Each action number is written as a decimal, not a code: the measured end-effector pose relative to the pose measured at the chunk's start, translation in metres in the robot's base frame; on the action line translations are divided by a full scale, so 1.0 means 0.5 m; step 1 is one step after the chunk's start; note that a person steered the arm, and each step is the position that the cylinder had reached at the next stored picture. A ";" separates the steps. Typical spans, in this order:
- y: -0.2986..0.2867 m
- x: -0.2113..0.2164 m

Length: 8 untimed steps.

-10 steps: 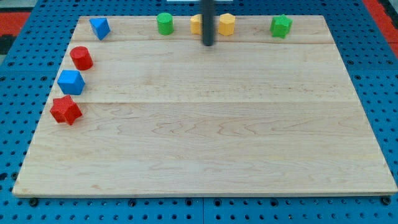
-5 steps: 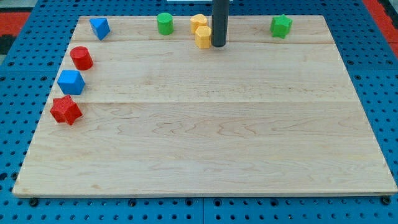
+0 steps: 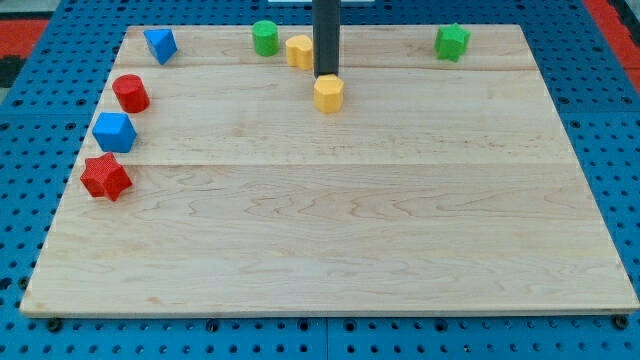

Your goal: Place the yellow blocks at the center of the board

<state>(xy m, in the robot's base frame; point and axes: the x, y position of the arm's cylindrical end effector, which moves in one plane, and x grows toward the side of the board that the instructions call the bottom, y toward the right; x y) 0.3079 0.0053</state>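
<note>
Two yellow blocks lie near the view's top centre of the wooden board (image 3: 330,230). One yellow block (image 3: 328,93) sits just below my tip (image 3: 326,75), touching or nearly touching it. The other yellow block (image 3: 299,50) lies up and to the left of my tip, next to the rod's left side and close to the green cylinder (image 3: 265,38). The dark rod comes down from the view's top edge.
A green star-like block (image 3: 452,42) sits at the top right. A blue block (image 3: 160,44) is at the top left. Down the left edge lie a red cylinder (image 3: 130,93), a blue block (image 3: 114,131) and a red star-like block (image 3: 105,177).
My tip moved left and slightly down. One yellow block slid down toward the board's middle; the other shifted left toward the green cylinder. The two yellow blocks are now apart.
</note>
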 end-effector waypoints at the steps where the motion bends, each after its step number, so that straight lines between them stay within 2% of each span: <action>1: 0.000 0.063; 2: 0.082 0.094; 3: 0.095 -0.004; 4: 0.051 -0.140; 5: -0.096 -0.158; 6: -0.202 -0.147; 7: -0.267 -0.082; 8: -0.183 -0.029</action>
<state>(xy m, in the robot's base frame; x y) 0.2934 -0.0864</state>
